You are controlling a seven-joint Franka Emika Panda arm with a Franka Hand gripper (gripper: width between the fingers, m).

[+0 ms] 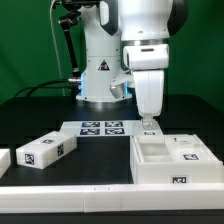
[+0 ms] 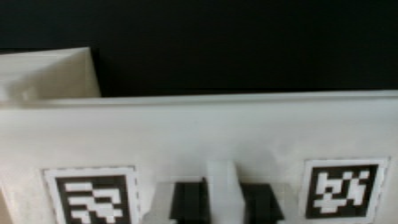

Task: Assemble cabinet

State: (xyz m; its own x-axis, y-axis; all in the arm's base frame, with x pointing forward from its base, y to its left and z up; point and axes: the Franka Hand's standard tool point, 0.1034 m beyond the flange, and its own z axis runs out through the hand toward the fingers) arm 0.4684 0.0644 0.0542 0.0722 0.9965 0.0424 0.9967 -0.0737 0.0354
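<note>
Cabinet (image 1: 172,168): open-topped white body on the counter (image 1: 30,122), exterior view's right, long axis across the view; loose block (image 1: 47,150) well apart. Tool (image 1: 150,127) at its rear wall; it grips a thin white part.

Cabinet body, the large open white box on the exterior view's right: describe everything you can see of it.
The cabinet body is a white, plastic-looking box lying on the black table, open side up, with a flat white panel covering its right half. Small black-and-white tags sit on its front face and upper surfaces. The gripper hangs right over its rear edge; whether the fingers touch it cannot be told.
</note>
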